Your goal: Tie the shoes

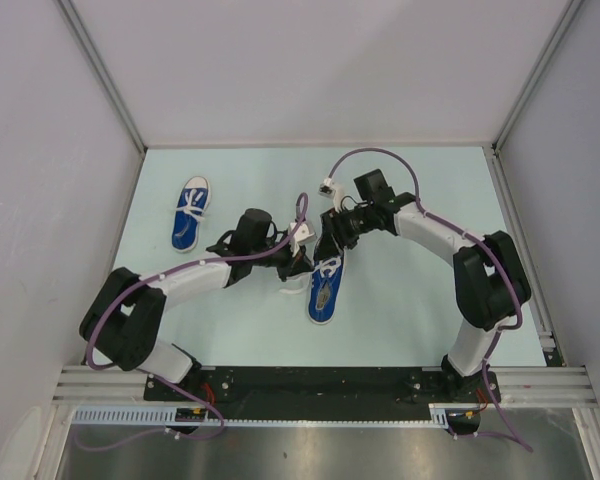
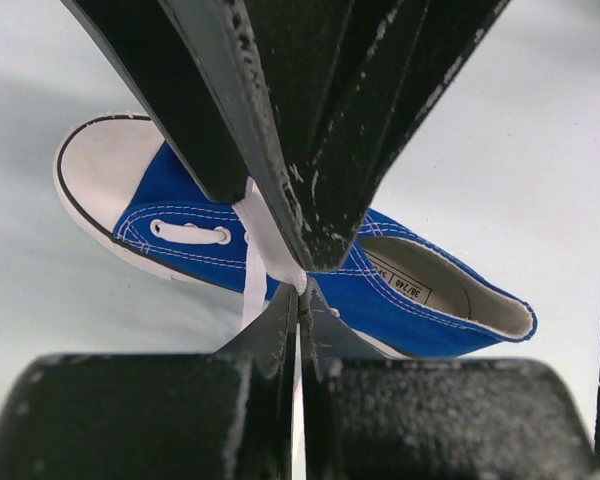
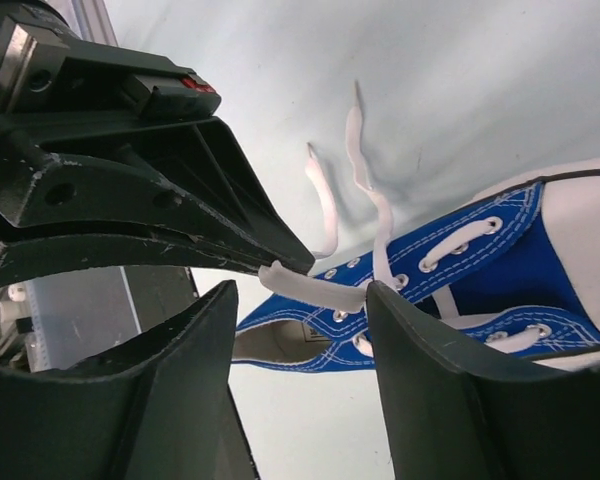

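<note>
Seen from above, the left gripper (image 1: pixel 298 250) and right gripper (image 1: pixel 330 235) crowd the nearer blue canvas sneaker (image 1: pixel 323 295) on the pale table (image 1: pixel 420 190) (its twin (image 1: pixel 190 215) lies far left); the left wrist view has the left one clenched on a flat white lace (image 2: pixel 265 235), and the right wrist view shows the other's jaws parted around it, likely for a handover.

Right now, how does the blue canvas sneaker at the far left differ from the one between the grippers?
The far-left sneaker lies alone; the middle sneaker lies beside the right gripper. The far-left sneaker's laces rest on it; the middle sneaker's white lace is pinched by the left gripper. Both are blue canvas.
</note>
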`<state>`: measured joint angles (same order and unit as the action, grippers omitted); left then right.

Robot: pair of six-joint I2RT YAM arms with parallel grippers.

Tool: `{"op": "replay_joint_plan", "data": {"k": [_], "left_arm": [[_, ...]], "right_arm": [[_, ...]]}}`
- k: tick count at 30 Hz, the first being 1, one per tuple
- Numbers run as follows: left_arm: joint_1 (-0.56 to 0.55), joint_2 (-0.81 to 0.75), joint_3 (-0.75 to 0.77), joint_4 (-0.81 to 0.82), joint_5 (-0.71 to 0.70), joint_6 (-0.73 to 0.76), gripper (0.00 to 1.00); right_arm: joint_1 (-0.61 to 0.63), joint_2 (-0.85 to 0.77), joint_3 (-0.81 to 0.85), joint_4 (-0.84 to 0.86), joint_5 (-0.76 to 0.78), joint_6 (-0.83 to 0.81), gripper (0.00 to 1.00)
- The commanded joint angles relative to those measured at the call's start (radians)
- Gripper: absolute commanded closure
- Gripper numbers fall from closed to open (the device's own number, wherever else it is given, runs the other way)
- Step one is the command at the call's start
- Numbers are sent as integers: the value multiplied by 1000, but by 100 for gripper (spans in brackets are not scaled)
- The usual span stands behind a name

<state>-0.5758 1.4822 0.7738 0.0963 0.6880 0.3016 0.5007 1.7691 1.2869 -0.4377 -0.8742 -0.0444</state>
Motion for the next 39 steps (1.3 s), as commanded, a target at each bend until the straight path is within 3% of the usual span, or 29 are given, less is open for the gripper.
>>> {"op": "replay_joint_plan", "data": {"k": [1,11,14,15,17,19,20,22,26,39], "left_arm": [[2,12,44,60,47,-15,100],[-4,18,45,69,36,-18,100],[-6,13,44,51,16,-18,98],[-6,10,47,31,15,-6,93],[2,-6,67,-24,8,13,75],[61,-20,76,-125,78,31,61],[89,-25,85,-157,111,39,58],[163,-37,104,-268,142,105,57],[205,-17,153,-447,90,307,57],[126,59,136,-480,1,695,64]], "right_arm": [[9,13,35,28,-45,40,44],[9,13,35,22,-43,38,84],[9,15,35,19,-39,35,100],[9,15,35,16,-37,34,100],[10,10,35,2,-36,12,100],[9,7,35,-9,-26,-5,100],[7,4,35,-21,-26,-21,100],[9,0,35,-35,-25,-41,100],[7,-7,35,-90,-19,-81,100],[9,-8,35,-114,-12,-86,100]]}}
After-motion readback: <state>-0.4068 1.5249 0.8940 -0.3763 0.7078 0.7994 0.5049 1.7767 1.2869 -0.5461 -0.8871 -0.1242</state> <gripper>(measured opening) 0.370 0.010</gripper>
